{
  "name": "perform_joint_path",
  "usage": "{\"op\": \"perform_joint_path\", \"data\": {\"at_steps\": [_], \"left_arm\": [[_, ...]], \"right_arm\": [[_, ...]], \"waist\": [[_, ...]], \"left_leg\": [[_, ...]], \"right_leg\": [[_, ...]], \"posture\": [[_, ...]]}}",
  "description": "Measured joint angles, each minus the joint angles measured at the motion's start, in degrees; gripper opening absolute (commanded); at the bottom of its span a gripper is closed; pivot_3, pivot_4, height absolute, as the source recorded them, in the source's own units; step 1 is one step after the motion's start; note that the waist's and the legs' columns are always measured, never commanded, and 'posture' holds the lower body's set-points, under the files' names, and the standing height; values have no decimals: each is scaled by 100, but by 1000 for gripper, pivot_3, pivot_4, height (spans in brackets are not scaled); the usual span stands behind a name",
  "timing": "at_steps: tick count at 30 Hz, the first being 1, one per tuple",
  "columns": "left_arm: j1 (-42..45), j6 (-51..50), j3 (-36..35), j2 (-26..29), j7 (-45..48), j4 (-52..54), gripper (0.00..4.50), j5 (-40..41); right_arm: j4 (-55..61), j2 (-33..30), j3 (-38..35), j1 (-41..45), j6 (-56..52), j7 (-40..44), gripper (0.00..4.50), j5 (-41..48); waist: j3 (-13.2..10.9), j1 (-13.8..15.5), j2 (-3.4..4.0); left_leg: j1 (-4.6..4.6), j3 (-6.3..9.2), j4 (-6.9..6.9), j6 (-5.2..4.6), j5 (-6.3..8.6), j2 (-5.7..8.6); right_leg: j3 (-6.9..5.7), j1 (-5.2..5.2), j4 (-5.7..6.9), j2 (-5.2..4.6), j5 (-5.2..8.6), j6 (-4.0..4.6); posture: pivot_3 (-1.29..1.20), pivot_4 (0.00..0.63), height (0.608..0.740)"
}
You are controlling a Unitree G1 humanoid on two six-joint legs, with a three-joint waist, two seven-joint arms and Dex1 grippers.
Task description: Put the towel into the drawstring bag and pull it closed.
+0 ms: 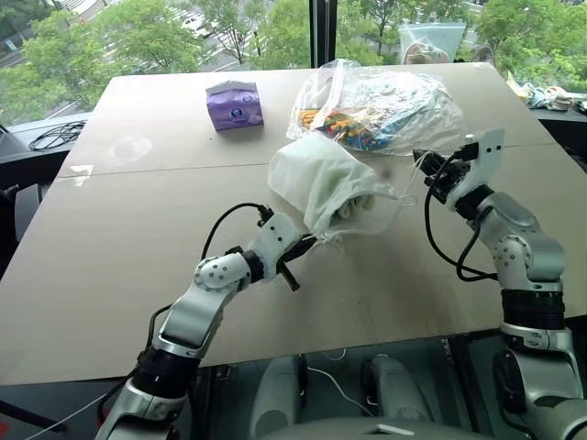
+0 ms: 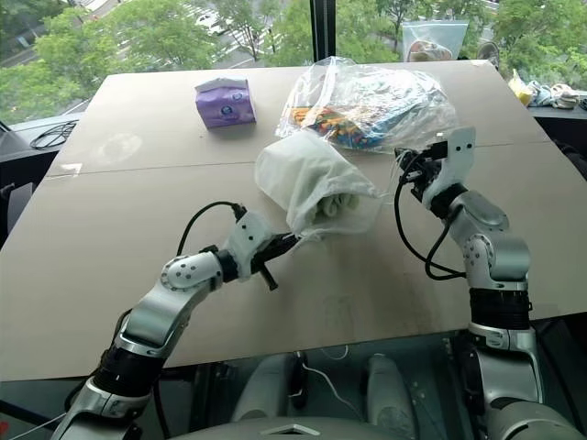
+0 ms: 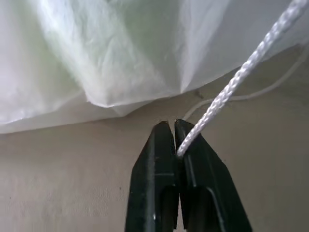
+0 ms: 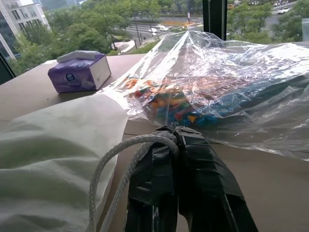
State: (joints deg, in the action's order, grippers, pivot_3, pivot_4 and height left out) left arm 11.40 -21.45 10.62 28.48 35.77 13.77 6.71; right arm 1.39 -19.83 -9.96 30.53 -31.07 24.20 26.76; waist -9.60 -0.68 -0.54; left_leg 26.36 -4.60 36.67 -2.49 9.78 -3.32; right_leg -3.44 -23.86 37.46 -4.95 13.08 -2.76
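Note:
The white drawstring bag (image 1: 315, 176) lies on the middle of the table, its mouth toward the near right. Through the thin fabric near the mouth the light-green towel (image 1: 354, 205) shows inside. My left gripper (image 3: 175, 128) sits just in front of the bag's mouth, low over the table. It is shut on a white cord (image 3: 241, 72) that runs up to the bag. My right gripper (image 4: 171, 133) is held above the table to the right of the bag. It is shut on a loop of the other cord (image 4: 104, 164).
A large clear plastic bag of colourful items (image 1: 378, 105) lies right behind the drawstring bag. A purple box (image 1: 235, 104) stands at the back left of it. The tan table (image 1: 119, 238) has bare room to the left and front. Windows run along the far edge.

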Motion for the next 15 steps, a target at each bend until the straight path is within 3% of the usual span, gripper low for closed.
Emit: {"op": "perform_joint_path", "data": {"at_steps": [4, 10, 15], "left_arm": [[-134, 259, -412, -77, -702, -54, 47, -348], [-75, 442, -1831, -321, -2164, -352, 47, -612], [190, 119, -2707, -600, -3214, -772, 47, -588]], "right_arm": [[-15, -110, 21, 3, 143, -116, 0, -224], [-522, -685, 212, 268, 1188, -715, 0, -1591], [-1360, -528, 261, 350, 1792, -1389, 0, -2195]], "waist": [[0, 5, 0], [0, 4, 0], [1, 1, -2]], "left_leg": [[0, 13, 0, 0, 0, 0], [0, 5, -1, 0, 0, 1], [0, -8, -2, 0, 0, 1]], "right_leg": [[0, -1, -1, -2, 1, 1], [0, -2, -2, -2, -1, -3], [0, -1, -1, 0, -12, -21]], "posture": [[0, 150, 740], [0, 150, 740], [0, 150, 740]]}}
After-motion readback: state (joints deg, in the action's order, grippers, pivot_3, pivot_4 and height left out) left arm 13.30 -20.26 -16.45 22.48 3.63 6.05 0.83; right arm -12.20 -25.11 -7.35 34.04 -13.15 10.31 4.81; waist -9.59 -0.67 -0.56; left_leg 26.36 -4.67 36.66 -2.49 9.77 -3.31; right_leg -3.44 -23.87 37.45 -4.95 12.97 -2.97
